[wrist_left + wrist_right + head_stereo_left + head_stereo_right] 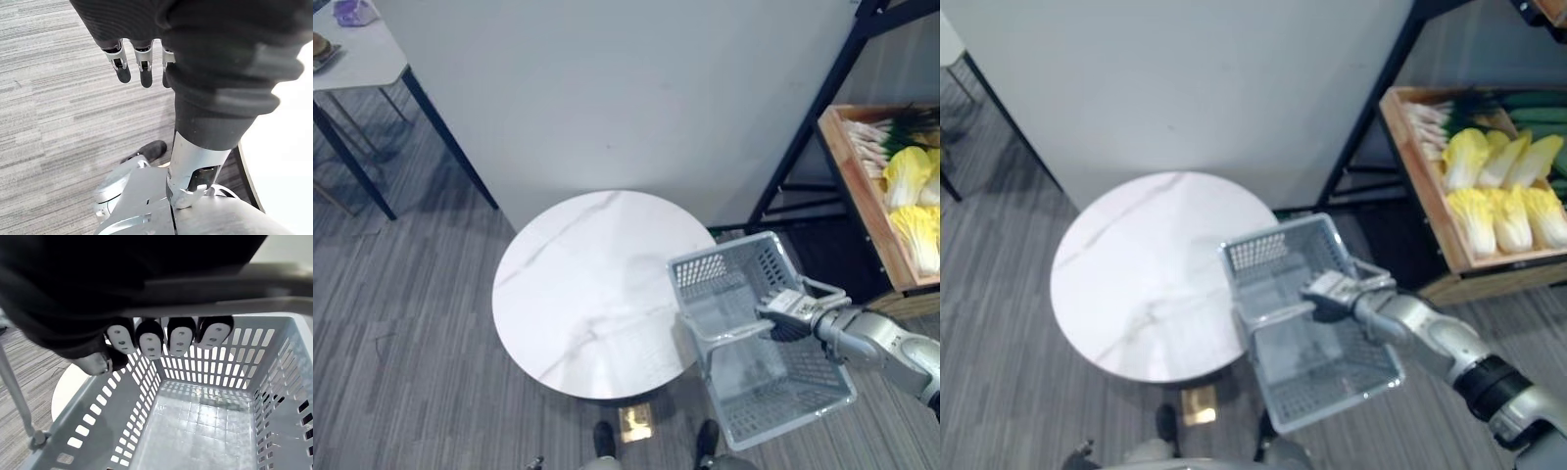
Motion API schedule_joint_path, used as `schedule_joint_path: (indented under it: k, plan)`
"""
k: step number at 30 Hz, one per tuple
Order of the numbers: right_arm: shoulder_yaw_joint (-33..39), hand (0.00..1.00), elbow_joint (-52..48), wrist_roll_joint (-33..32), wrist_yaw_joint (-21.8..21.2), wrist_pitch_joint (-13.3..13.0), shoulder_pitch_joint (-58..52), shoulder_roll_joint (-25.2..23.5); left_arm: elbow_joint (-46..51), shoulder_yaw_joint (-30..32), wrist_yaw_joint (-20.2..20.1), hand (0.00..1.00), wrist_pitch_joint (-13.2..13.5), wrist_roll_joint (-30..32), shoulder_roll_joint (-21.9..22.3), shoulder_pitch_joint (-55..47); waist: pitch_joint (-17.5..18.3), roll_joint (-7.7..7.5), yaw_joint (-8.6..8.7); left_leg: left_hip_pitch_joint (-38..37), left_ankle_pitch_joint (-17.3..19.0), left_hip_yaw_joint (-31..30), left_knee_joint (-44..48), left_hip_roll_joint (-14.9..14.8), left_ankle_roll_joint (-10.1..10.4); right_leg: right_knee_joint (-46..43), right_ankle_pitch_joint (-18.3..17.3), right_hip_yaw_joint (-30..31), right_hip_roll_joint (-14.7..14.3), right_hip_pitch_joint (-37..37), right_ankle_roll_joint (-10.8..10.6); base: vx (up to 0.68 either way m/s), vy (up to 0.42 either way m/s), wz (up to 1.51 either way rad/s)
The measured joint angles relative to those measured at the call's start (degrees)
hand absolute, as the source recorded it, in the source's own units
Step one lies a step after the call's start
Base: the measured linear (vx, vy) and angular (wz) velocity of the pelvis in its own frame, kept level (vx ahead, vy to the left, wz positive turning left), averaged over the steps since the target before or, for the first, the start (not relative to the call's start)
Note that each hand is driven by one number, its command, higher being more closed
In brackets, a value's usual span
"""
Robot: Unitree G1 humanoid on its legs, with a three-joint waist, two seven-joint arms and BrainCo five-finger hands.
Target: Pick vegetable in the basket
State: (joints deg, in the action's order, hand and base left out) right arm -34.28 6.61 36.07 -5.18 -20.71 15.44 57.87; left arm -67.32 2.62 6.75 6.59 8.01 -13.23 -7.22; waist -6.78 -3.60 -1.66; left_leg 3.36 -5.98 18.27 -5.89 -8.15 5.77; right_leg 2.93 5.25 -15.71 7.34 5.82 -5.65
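Pale yellow leafy cabbages [1508, 211] lay side by side in a shallow wooden crate [1420, 181] on a black metal shelf frame [1371, 108], to the robot's right and well apart from both hands. The grey perforated plastic basket [1263, 253] hung from the right robot hand [1332, 291], whose fingers were curled round the grey wire handle [1273, 313]. The basket's far end overlapped the edge of the round white marble counter [1136, 274]. The left robot hand [142, 58] hung with loose, straight fingers over the grey striped carpet floor [58, 98], holding nothing.
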Motion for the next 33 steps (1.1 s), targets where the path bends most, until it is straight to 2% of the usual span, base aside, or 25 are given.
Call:
schedule_joint_path:
  k: [5, 9, 10, 12, 13, 14, 15, 16, 18, 19, 20, 21, 22, 23, 24, 25, 26, 27, 28, 29, 30, 32, 33]
  plan:
    - [1.9, 1.00, 1.1, 0.2, 1.1, -0.9, -4.6, 0.0, 0.0, -0.1, -0.3, 0.00, 0.3, 0.0, 0.2, -1.0, 0.5, 0.35, 0.07, -0.8, 0.5, 0.6, 0.1, 0.4, -0.2, 0.0, 0.2, 0.6, 0.1, -0.5, 0.2, 0.04, 0.005, -0.06]
    - [4.6, 1.00, 2.6, 2.6, 4.0, -0.9, -7.4, -1.1, 0.0, -0.7, -0.2, 0.00, 0.3, 0.0, 0.4, -2.7, 0.6, 0.53, -0.02, -4.7, 2.2, 4.9, 0.4, 0.5, -0.2, -3.3, -0.6, 5.2, 0.1, -0.3, 0.2, 0.04, 0.026, -0.52]
    - [7.5, 1.00, 2.5, 3.7, 5.4, -0.8, -10.0, -1.3, 0.1, -1.6, -0.1, 0.00, 0.4, 0.0, 0.0, -2.8, 0.6, 0.43, 0.67, -5.0, 3.4, 6.0, 2.0, 0.7, -0.2, -7.2, -2.5, 6.5, 0.9, 1.2, -0.2, 0.01, 0.043, -0.37]
    - [10.7, 1.00, 2.0, 4.6, 6.2, -0.5, -12.9, -1.5, 0.0, -3.2, -0.2, 0.00, 0.4, 0.0, -0.3, -2.8, 0.4, 0.06, 2.08, -5.6, 4.1, 6.4, 2.4, 1.4, -0.4, -9.7, -3.7, 7.3, 2.1, 2.1, -0.7, 0.01, 0.076, -0.19]
    - [13.3, 1.00, 1.3, 4.7, 6.9, -0.1, -15.3, -1.8, 0.0, -4.6, -0.2, 0.00, 0.4, 0.1, -0.5, -2.6, 0.3, 0.08, 3.11, -5.8, 4.1, 7.0, 2.0, 2.3, -0.6, -10.4, -3.6, 8.2, 2.8, 2.8, -1.1, 0.00, 0.097, -0.18]
    - [14.2, 1.00, 0.8, 5.2, 7.3, 0.3, -15.9, -1.9, 0.1, -5.0, -0.2, 0.00, 0.4, 0.3, -0.5, -2.5, 0.2, -0.05, 3.32, -5.7, 4.2, 7.7, 1.9, 2.7, -0.9, -10.5, -3.3, 8.9, 2.9, 3.4, -1.6, -0.02, 0.083, -0.48]
    - [15.8, 1.00, -0.1, 6.4, 7.7, 0.9, -16.9, -2.3, 0.0, -5.7, -0.2, 0.00, 0.4, 0.8, -0.6, -2.0, 0.1, -0.23, 3.51, -5.3, 4.5, 9.5, 1.7, 3.3, -1.5, -10.4, -2.3, 11.1, 3.0, 4.9, -3.0, -0.07, 0.079, -0.67]
    - [16.4, 1.00, -1.1, 6.8, 7.8, 1.7, -17.9, -2.6, 0.1, -5.9, -0.3, 0.00, 0.4, 1.4, -0.9, -1.6, 0.3, -0.80, 3.80, -4.5, 4.9, 11.1, 1.4, 4.3, -2.0, -9.7, -1.2, 12.6, 3.5, 6.3, -3.4, -0.08, 0.095, -0.68]
    - [16.5, 1.00, -2.5, 6.8, 7.8, 1.8, -18.4, -3.1, 0.3, -7.1, -0.4, 0.00, 0.5, 2.1, -1.8, -1.4, 0.2, -2.71, 4.92, -3.6, 5.1, 12.5, 2.9, 7.1, -3.1, -5.2, -2.1, 12.4, 5.3, 6.8, -4.4, -0.08, 0.163, -0.74]
    - [16.2, 1.00, -2.4, 7.2, 7.9, 2.3, -18.1, -3.7, 0.2, -7.5, -0.4, 0.00, 0.7, 2.5, -0.8, -0.9, 0.1, 0.94, 4.72, -3.3, 4.9, 16.2, 1.5, 3.9, -6.9, -8.9, -5.9, 2.2, 5.4, 7.3, 0.9, -0.06, 0.173, -0.97]
    - [15.8, 1.00, -2.5, 7.6, 7.9, 2.5, -17.7, -4.6, 0.2, -7.1, -0.2, 0.00, 0.7, 2.5, -0.9, -0.8, -0.1, 1.18, 4.74, -2.8, 5.3, 17.5, 2.8, 2.5, -7.2, -15.4, -6.6, -1.6, 5.7, 8.8, 5.2, -0.02, 0.119, -1.20]
    - [15.5, 1.00, -2.5, 8.9, 8.1, 2.1, -17.1, -6.2, 0.9, -6.8, 0.1, 0.00, 0.7, 2.4, -1.6, -0.8, -0.4, 0.42, 4.71, -1.7, 7.0, 19.6, 6.4, 0.0, -7.8, -28.0, -7.7, -7.7, 7.7, 9.7, 7.0, -0.01, 0.073, -1.02]
    - [15.5, 1.00, -2.5, 9.0, 8.7, 1.6, -16.7, -6.8, 1.1, -6.9, 0.0, 0.00, 0.5, 2.4, -2.9, -0.8, -0.1, -1.37, 4.76, -1.5, 9.2, 21.5, 10.0, -0.7, -7.9, -35.0, -6.2, -11.3, 10.5, 7.8, 8.9, -0.01, 0.025, -1.07]
    - [15.5, 1.00, -2.5, 9.0, 9.0, 1.6, -16.0, -7.0, 1.4, -6.9, 0.0, 0.00, 0.4, 2.4, -3.5, -0.4, 0.0, -2.29, 4.54, -1.5, 10.7, 22.9, 12.2, -0.5, -7.1, -33.4, -6.1, -12.0, 10.3, 7.1, 8.7, -0.08, 0.000, -1.35]
    - [15.4, 1.00, -2.3, 9.1, 9.2, 1.8, -13.3, -7.8, 0.8, -6.8, -0.2, 0.00, 0.3, 2.4, -3.5, -0.2, 0.2, -1.25, 4.01, -1.3, 12.2, 24.6, 12.6, -2.7, -7.4, -25.3, -3.8, -11.8, 6.0, 5.5, 9.7, -0.18, -0.004, -1.72]
    - [15.3, 1.00, -3.0, 10.1, 9.8, 1.8, -11.7, -8.4, -0.7, -6.5, -0.5, 0.00, 0.5, 2.4, -2.2, 0.0, 0.4, 0.64, 3.25, -1.8, 10.7, 29.3, 10.1, -4.1, -8.1, -23.0, -4.4, -10.9, 4.3, 3.6, 10.3, -0.17, 0.000, -1.72]
    - [15.3, 1.00, -3.5, 10.9, 9.9, 1.8, -11.5, -8.4, -0.9, -6.4, -0.4, 0.00, 0.5, 2.3, -2.0, 0.3, 0.5, 0.54, 3.38, -2.1, 10.6, 30.8, 9.9, -3.9, -8.2, -27.3, -6.9, -11.3, 5.8, 3.7, 10.0, -0.12, 0.025, -1.42]
    - [15.2, 1.00, -3.7, 11.4, 9.9, 1.7, -11.3, -8.8, -1.1, -6.8, -0.5, 0.00, 0.5, 2.3, -2.5, 0.6, 0.7, -0.01, 3.52, -2.4, 10.4, 33.4, 10.0, -3.5, -8.1, -30.3, -8.8, -11.5, 7.9, 1.9, 7.0, -0.01, 0.023, -0.98]
    - [15.1, 1.00, -3.5, 11.4, 9.9, 1.8, -11.2, -9.0, -1.2, -6.8, -0.6, 0.00, 0.4, 2.3, -2.6, 0.9, 0.7, -0.16, 3.37, -2.3, 10.3, 34.4, 10.1, -3.3, -8.0, -29.7, -9.0, -11.3, 8.5, 0.6, 5.4, -0.04, -0.029, -1.14]
    - [14.7, 1.00, -3.5, 11.4, 9.9, 2.0, -10.9, -9.3, -1.6, -6.8, -0.7, 0.00, 0.4, 2.3, -2.7, 0.9, 1.0, -0.49, 3.23, -1.7, 10.0, 36.7, 10.3, -3.3, -7.8, -25.8, -8.6, -11.1, 9.3, -2.1, 1.9, -0.05, -0.082, -0.99]
    - [14.1, 1.00, -3.5, 11.5, 10.0, 2.1, -10.3, -9.4, -1.7, -6.8, -0.6, 0.00, 0.4, 2.3, -2.7, 0.9, 1.1, -0.61, 3.24, -1.3, 9.6, 38.5, 10.4, -3.3, -7.8, -21.5, -7.8, -11.4, 9.6, -4.0, 0.3, -0.07, -0.147, -1.21]
    - [11.6, 1.00, -3.4, 12.0, 10.0, 2.0, -7.9, -9.4, -2.3, -6.7, -0.6, 0.00, 0.4, 2.3, -2.9, 1.0, 1.1, -0.78, 3.16, -1.3, 9.2, 43.0, 12.0, -3.9, -7.7, -12.1, -7.8, -12.4, 9.0, -6.5, -0.7, -0.08, -0.244, -1.08]
    - [10.9, 1.00, -3.5, 12.8, 10.2, 1.7, -7.5, -9.5, -2.9, -6.7, -0.6, 0.00, 0.4, 2.3, -2.8, 1.1, 1.3, -0.41, 3.14, -1.2, 9.1, 44.4, 13.8, -5.1, -7.7, -7.4, -7.9, -12.8, 7.7, -7.8, -1.0, -0.09, -0.363, -0.79]
